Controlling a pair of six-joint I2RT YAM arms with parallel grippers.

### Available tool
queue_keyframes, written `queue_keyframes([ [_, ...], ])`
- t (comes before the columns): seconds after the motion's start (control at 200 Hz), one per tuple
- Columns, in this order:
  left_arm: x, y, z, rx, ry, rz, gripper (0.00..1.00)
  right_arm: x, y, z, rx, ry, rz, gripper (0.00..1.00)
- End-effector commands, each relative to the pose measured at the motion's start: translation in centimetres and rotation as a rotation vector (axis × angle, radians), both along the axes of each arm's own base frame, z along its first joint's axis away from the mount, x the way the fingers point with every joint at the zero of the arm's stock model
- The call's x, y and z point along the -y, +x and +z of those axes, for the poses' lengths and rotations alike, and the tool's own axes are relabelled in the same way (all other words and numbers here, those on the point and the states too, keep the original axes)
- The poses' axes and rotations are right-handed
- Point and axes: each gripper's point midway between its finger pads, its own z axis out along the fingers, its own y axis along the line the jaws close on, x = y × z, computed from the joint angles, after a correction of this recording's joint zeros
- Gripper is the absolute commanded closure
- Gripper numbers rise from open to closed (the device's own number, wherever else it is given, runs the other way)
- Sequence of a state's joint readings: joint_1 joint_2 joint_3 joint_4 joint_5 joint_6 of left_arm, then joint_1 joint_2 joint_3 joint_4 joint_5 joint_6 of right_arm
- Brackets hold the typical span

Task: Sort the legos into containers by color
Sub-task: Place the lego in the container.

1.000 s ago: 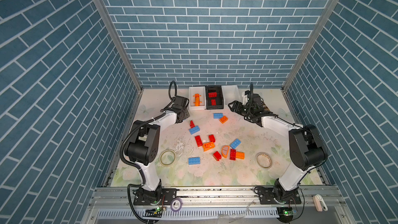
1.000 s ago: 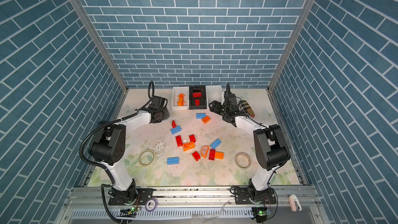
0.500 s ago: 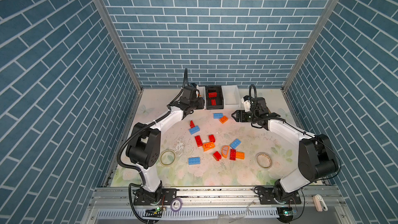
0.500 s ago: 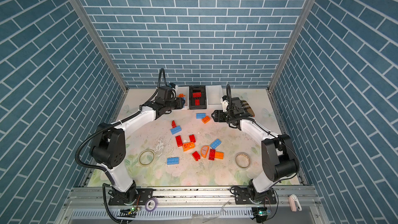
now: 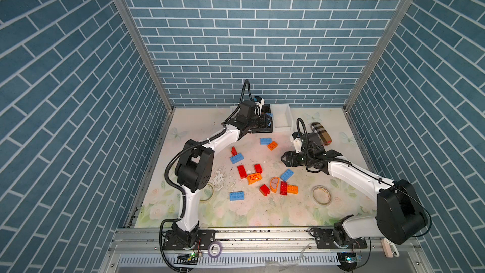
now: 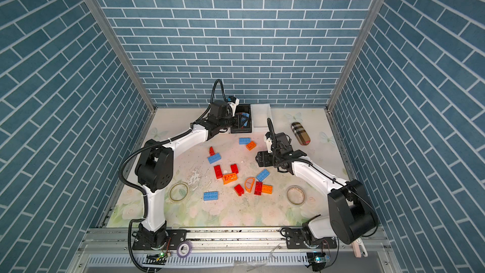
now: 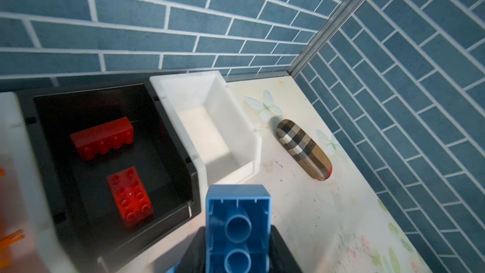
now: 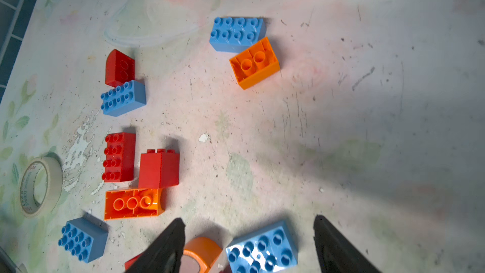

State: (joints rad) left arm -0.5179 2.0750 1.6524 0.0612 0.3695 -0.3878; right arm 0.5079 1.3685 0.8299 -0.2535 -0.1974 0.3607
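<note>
Right now my left gripper [image 7: 237,253] is clamped on a light blue brick [image 7: 237,206], its hollow underside facing the wrist camera. I hold it at the 12 o'clock edge of the table [image 5: 199,127], over the black bin [image 7: 168,132], on the side by the white bin [image 7: 236,116] at its 3 o'clock. Two red bricks [image 7: 102,137] lie in the black bin. My right gripper [image 8: 248,232] hangs with its jaws apart and holds nothing. It is just toward 3 o'clock of the table's centre, above a loose blue brick [image 8: 262,250]. The other legos [image 5: 252,177] lie scattered toward its 8 o'clock.
</note>
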Motion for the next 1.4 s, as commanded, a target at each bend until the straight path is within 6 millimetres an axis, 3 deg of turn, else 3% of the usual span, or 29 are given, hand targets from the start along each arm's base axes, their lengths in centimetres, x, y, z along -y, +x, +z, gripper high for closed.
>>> queue_keyframes([
  [0.0, 2.0, 1.2, 1.8, 0.04, -0.098, -0.037, 0.81, 1.0, -2.1, -1.0, -0.089, 0.008, -0.076, 0.22],
  [0.33, 5.3, 3.8, 1.0, 0.017, -0.19, -0.068, 0.81, 2.2, -7.8, -3.1, -0.224, -0.028, -0.148, 0.22],
  [0.625, 7.3, 5.4, -1.2, -0.011, -0.215, -0.075, 0.81, 3.8, -10.5, -4.7, -0.281, -0.04, -0.261, 0.28],
  [0.85, 8.2, 7.1, -2.5, -0.036, -0.234, -0.057, 0.81, 3.7, -11.4, -5.9, -0.313, -0.04, -0.285, 0.31],
  [1.11, 7.7, 8.2, -4.5, -0.091, -0.235, -0.003, 0.77, 3.1, -11.4, -6.7, -0.319, -0.057, -0.284, 0.37],
  [1.395, 7.3, 8.5, -5.0, -0.108, -0.234, 0.013, 0.65, 2.3, -10.9, -7.6, -0.323, -0.047, -0.284, 0.38],
])
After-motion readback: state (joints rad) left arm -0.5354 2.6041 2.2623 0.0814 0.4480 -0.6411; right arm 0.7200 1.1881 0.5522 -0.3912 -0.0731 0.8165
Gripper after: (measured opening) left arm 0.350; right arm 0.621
